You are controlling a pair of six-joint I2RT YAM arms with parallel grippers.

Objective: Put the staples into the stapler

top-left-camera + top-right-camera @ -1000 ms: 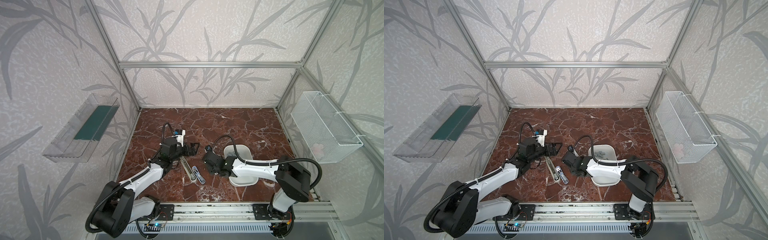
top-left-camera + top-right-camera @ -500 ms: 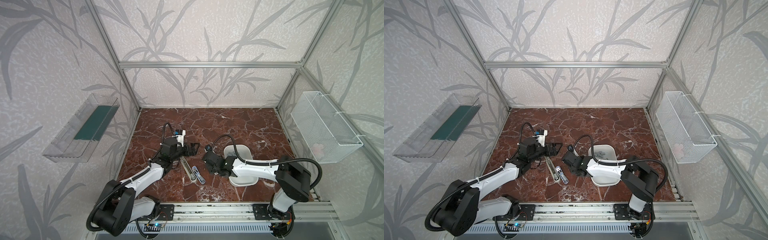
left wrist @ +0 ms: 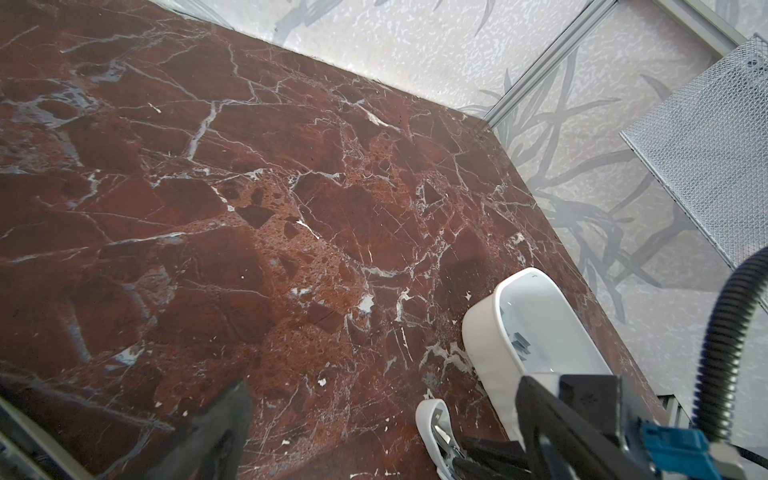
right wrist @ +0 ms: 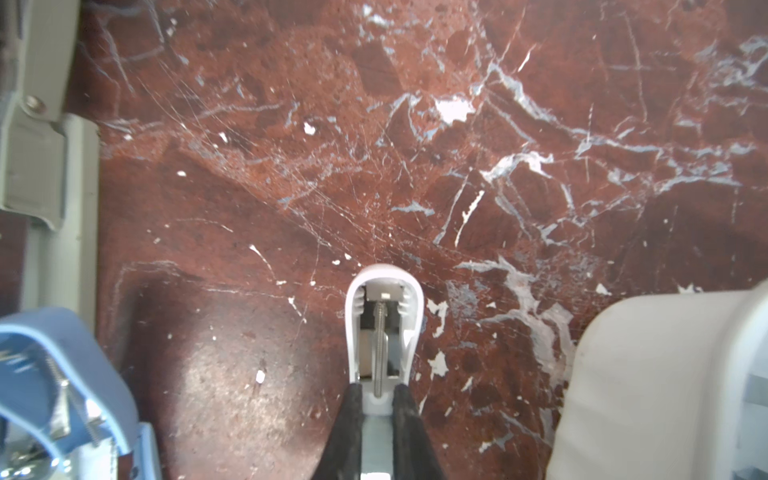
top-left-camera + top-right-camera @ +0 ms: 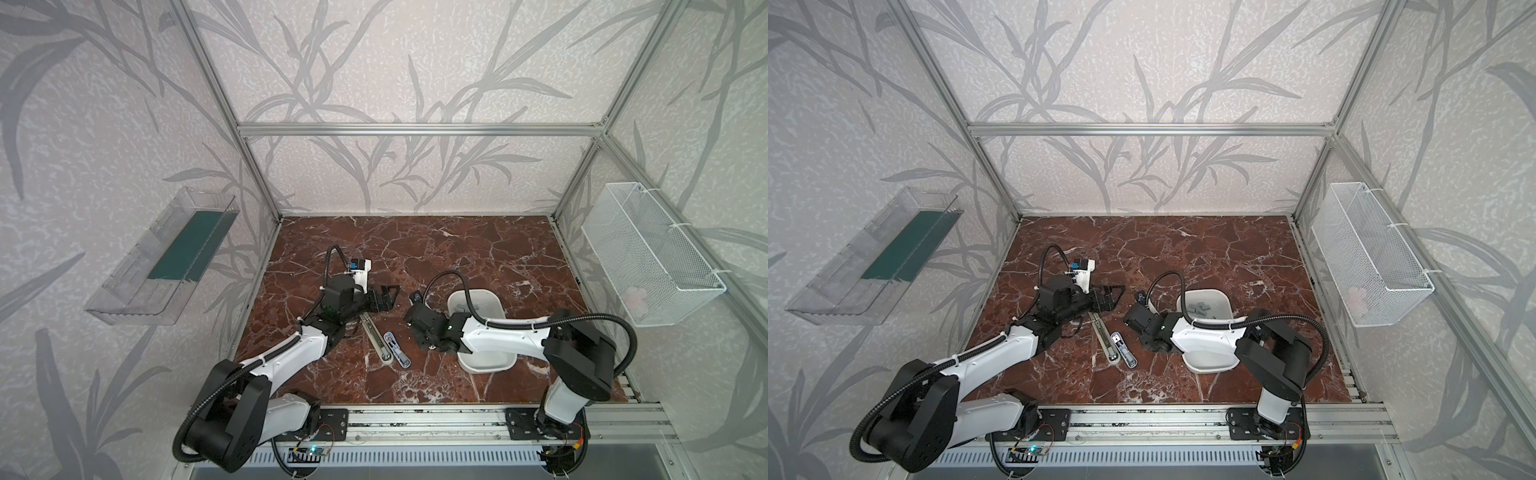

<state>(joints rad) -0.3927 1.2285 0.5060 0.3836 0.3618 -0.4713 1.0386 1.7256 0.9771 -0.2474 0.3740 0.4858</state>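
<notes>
Though nearly closed, right gripper [image 4: 377, 391] tight around white stapler [image 4: 383, 328].

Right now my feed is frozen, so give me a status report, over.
Left end effector open, empty. Right end effector shut on white stapler. Staples in white tray. Blue stapler lies open between the arms.

Entry: robot lab cell. I am mounted on a base rail [image 5: 415, 428]; aluminium frame [image 5: 415, 129], leaf-patterned panels [image 5: 415, 62], marble tabletop [image 5: 457, 249].
</notes>
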